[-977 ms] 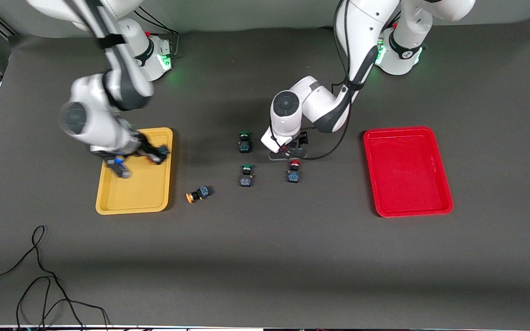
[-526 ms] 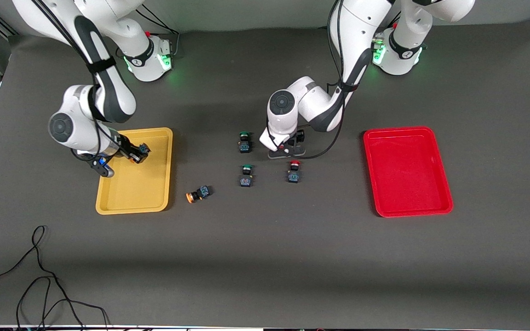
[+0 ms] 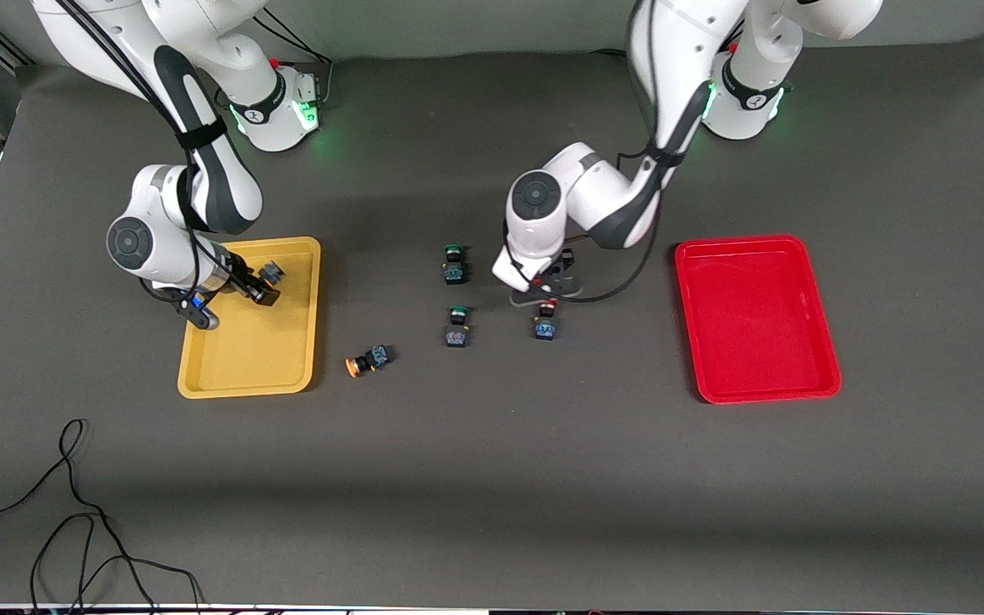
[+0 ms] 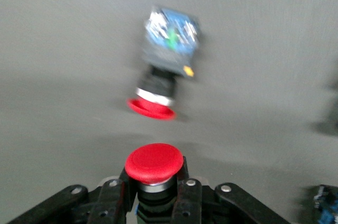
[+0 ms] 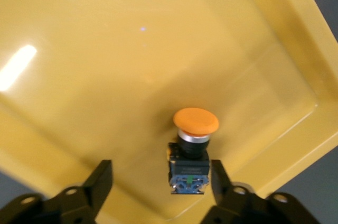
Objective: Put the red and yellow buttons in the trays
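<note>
Lightness is what you should expect from these tiny push-button switches: hard plastic, stiff, probably too light to resist a nudge, with smooth domed caps that would likely slip. Grip the squarer dark body, not the cap. Your left hand (image 4: 154,195) is clamped that way on a round red-capped push-button switch with a dark body (image 4: 154,163), which it holds over the grey tabletop (image 3: 543,478) in the middle of the front view, well apart from the shallow red plastic tray (image 3: 757,342) toward the left arm's end. Your right hand (image 5: 158,179) has its fingers (image 5: 99,180) apart over the shallow yellow plastic tray (image 3: 253,363), and an orange-yellow-capped push-button switch (image 5: 193,147) lies on the tray floor between them, apparently let go. The front view alone gives you the layout: a second orange-yellow-capped switch (image 3: 366,361) lies on its side just beside the yellow tray, lower in the frame, a second red-capped switch (image 3: 546,325) sits just below the left hand, and two green-capped switches (image 3: 454,265) stand nearby, not to be taken. It hides the held red switch under the wrist, though; only the left wrist view shows the clamp on it, and only the right wrist view shows the gaps between fingers and switch.
</note>
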